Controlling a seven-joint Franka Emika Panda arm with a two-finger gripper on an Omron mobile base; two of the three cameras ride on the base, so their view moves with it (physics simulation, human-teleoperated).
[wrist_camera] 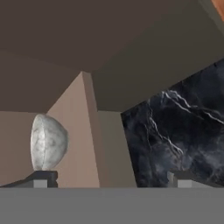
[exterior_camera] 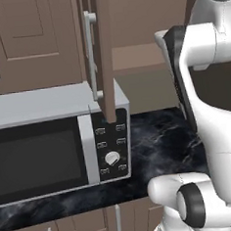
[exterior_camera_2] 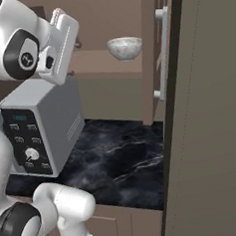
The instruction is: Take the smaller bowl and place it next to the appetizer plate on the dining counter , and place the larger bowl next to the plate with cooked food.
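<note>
Gripper point(wrist_camera: 111, 178) stood wide open w/ nothing between its tips, low in the hand view. Smaller bowl point(wrist_camera: 48, 142) sat at mid-left there, just above the left tip; in the right base view it point(exterior_camera_2: 124, 48) rested on a cabinet shelf point(exterior_camera_2: 98, 61) at upper centre. Microwave point(exterior_camera: 55, 142) sat at left on the black marble counter point(exterior_camera_2: 118, 165), below.
</note>
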